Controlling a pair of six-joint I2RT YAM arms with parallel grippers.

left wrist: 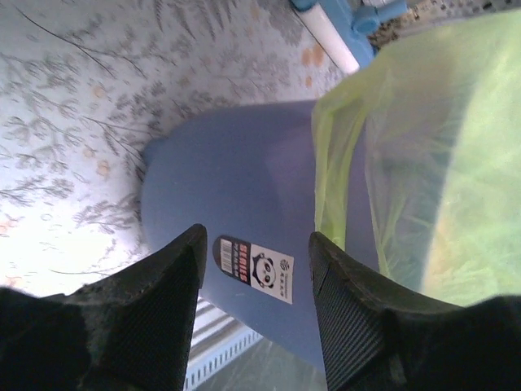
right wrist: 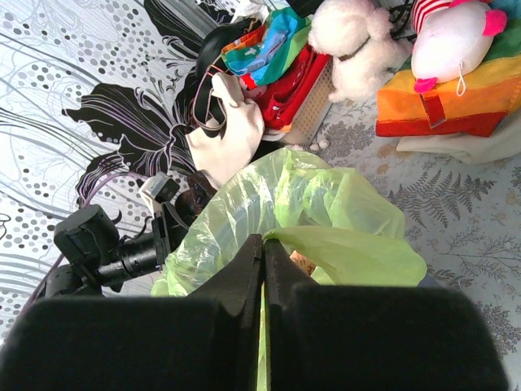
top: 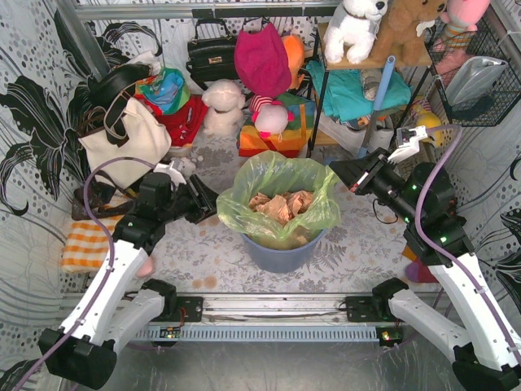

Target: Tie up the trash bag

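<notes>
Trash bag, material: the trash bag point(top: 244, 195) is being shown as thin, translucent light-green plastic film, crinkled and glossy along its folds.
Trash bag, shape: its mouth is being held open in a loose, uneven ring, and the rim is being draped outward over the bin's edge and puffed up higher at the back and right.
Trash bag, place: it is being carried inside the round bin point(top: 281, 254) at the middle of the tabletop point(top: 195, 252), between the two arms.
Trash bag, contents: crumpled tan paper point(top: 281, 205) is being seen through the open mouth, in creased lumps.
Bin: a smooth, matte blue-grey wall of rounded form is being shown, and a small rectangular sticker point(left wrist: 256, 269) with a panda figure is being carried on its side.
Tabletop: it is being covered by a pale cloth printed with grey ferns and leaves.
Left gripper point(left wrist: 254, 244): its black, finely textured fingers are being held apart with nothing gripped. The bin's wall and sticker are being framed between them, with the bag's hanging film just beside.
Right gripper point(right wrist: 263, 243): its smooth black fingers are being pressed together at the bag's right rim, and a thin sliver of green film is being pinched in the seam between them.
Backdrop: a white cloth tote point(top: 122, 142) and a white plush toy point(top: 221, 106) are being kept beyond the bin, well apart from it.
</notes>
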